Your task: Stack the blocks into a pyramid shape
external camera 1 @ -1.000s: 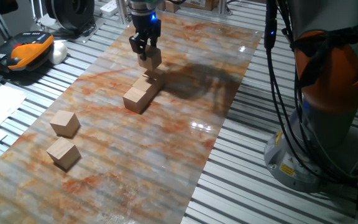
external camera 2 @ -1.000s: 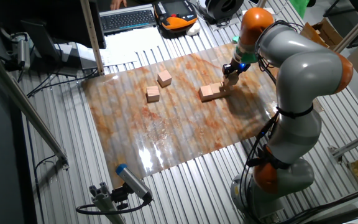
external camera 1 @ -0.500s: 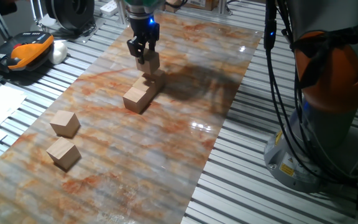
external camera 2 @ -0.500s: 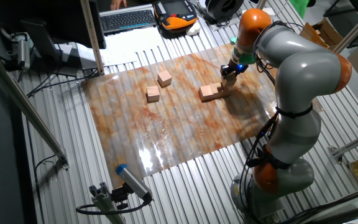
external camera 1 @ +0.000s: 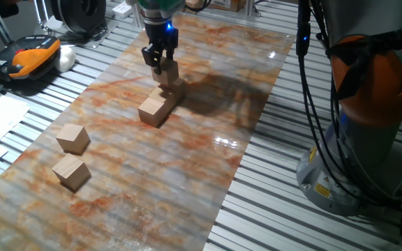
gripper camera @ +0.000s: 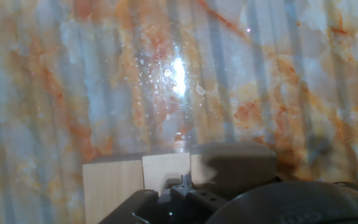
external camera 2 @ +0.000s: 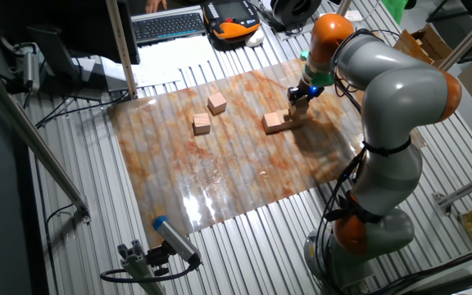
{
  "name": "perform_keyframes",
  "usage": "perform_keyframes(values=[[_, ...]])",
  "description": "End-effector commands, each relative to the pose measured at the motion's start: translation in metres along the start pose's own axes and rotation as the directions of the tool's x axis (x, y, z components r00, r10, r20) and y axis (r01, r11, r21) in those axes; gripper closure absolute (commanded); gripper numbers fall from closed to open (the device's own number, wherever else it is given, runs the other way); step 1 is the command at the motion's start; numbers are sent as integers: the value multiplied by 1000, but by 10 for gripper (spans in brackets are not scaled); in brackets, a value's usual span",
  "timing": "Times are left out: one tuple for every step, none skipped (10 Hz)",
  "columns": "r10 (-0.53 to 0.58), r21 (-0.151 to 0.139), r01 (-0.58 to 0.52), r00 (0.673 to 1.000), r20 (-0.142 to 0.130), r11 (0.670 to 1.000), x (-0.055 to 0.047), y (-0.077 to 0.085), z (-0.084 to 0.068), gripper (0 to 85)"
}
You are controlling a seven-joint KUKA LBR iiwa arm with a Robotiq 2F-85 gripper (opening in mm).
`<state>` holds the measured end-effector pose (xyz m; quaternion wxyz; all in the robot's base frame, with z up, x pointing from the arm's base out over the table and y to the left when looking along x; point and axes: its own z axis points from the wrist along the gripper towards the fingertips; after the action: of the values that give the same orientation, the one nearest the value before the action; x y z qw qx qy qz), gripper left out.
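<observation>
A short row of tan wooden blocks (external camera 1: 156, 109) lies on the marbled mat, also seen in the other fixed view (external camera 2: 277, 122). My gripper (external camera 1: 162, 64) (external camera 2: 298, 96) hangs over the far end of that row, shut on one more block (external camera 1: 170, 70) that sits just above or on the row; I cannot tell if they touch. Two loose blocks (external camera 1: 72, 138) (external camera 1: 70, 171) lie apart at the near left of the mat, and also show as blocks (external camera 2: 216, 102) (external camera 2: 201, 124). The hand view shows block tops (gripper camera: 166, 171) at its lower edge; the fingertips are hidden there.
The marbled mat (external camera 1: 208, 153) lies on a slatted metal table. An orange and black device (external camera 1: 30, 57) and papers lie off the mat at the left. The robot's base (external camera 1: 368, 104) and hanging cables (external camera 1: 306, 63) stand at the right.
The gripper with its block has sunk slightly toward the far end of the row. The loose blocks have not moved.
</observation>
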<state>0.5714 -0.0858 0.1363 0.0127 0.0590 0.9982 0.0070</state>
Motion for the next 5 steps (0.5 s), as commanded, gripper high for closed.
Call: perform_keyframes(values=[[-1,0,1,1000,0,1000,-1,1,1,850],[-2,6,2,1000,1,1000,-1,2,1,850],[-1,12,1,1000,1,1000,-1,4,3,850],[-1,14,1,1000,2,1000,-1,5,3,850],[-4,21,4,1000,1,1000,-1,6,4,850]])
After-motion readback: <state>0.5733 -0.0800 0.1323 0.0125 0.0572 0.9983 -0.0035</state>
